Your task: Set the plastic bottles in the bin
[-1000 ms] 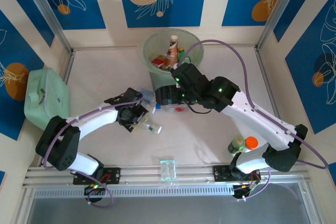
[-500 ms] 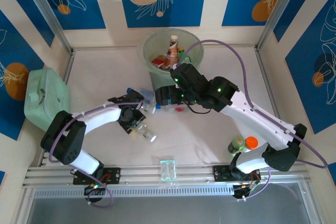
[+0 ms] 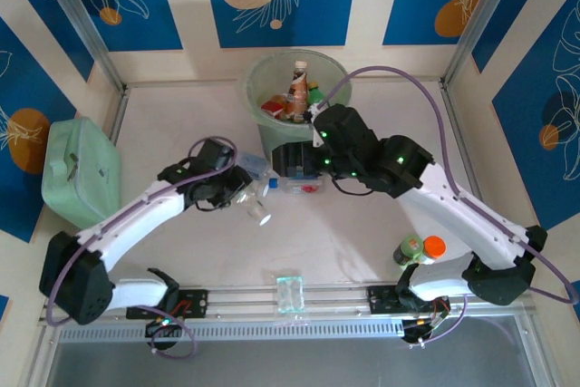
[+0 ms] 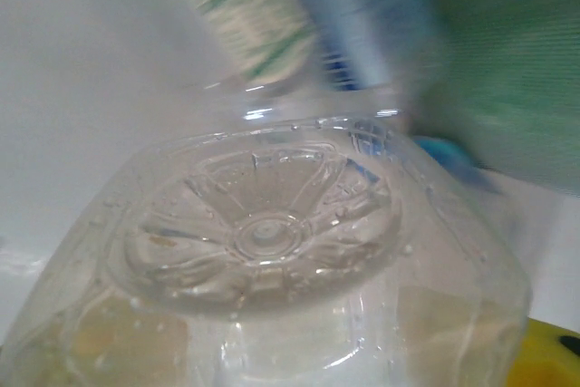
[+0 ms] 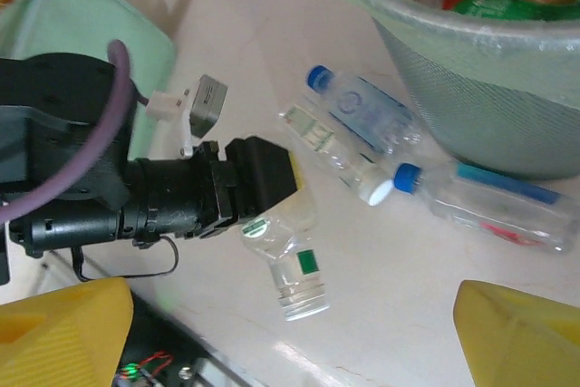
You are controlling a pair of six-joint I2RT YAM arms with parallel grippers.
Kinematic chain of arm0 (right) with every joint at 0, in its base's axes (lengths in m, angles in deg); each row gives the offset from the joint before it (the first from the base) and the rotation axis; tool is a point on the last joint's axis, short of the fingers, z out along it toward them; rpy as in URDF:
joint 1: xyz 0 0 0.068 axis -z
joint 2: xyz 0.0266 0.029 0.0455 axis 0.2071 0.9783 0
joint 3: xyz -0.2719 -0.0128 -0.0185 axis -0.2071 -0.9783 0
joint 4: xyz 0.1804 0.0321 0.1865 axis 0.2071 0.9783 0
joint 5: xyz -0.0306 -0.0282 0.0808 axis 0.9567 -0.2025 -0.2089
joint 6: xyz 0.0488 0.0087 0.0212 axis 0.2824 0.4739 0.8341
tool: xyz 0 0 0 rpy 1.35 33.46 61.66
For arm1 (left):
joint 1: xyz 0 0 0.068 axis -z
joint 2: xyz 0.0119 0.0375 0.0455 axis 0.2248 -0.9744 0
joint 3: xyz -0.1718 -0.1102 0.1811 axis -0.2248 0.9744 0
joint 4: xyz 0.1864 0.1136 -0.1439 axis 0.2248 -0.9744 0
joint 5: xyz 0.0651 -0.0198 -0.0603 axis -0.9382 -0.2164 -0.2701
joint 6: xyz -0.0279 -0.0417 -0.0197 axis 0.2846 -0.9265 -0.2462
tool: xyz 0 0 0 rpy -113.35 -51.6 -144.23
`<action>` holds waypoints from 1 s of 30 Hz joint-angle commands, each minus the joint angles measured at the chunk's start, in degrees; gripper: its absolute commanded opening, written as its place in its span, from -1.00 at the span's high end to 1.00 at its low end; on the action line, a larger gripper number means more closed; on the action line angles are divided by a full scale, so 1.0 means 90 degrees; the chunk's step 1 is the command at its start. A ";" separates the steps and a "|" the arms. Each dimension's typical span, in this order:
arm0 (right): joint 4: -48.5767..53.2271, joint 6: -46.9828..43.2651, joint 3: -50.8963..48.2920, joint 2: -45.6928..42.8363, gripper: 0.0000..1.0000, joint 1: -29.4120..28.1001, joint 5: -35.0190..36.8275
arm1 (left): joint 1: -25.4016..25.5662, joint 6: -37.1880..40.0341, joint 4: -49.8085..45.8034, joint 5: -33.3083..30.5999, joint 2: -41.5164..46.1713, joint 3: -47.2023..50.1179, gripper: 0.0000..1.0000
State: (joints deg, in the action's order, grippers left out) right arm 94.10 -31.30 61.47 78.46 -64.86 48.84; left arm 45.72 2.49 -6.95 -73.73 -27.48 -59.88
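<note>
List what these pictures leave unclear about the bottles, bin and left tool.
- Left wrist view: the clear ribbed plastic bottle sits so close that it hides whether the left tool has clamped it; labels behind are blurred.
- Right wrist view: the top edge cuts off the round translucent pale green bin, hiding most contents.
- Top view: the right arm covers bottles lying before the bin; binned ones are too small to count.

The bin (image 3: 256, 74) sits upper centre, with bottles (image 3: 298, 79) inside. Loose bottles (image 5: 362, 120) lie on the table (image 3: 344, 242) just below it. To their left is the held bottle (image 5: 292, 260) in the left gripper (image 3: 243, 197). A lidded box (image 3: 80, 169) sits far left, a stubby jar (image 3: 412, 249) lower right.
</note>
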 commanded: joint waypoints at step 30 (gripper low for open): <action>-0.0651 0.0057 0.0349 0.0590 -0.58 0.0362 -0.2356 | -0.1254 -0.1657 0.8136 0.5183 0.0237 0.0166 0.07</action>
State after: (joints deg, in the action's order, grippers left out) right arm 88.38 -30.56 63.07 83.33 -61.95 28.60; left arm 34.97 -8.55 57.70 -31.44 -24.36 -59.12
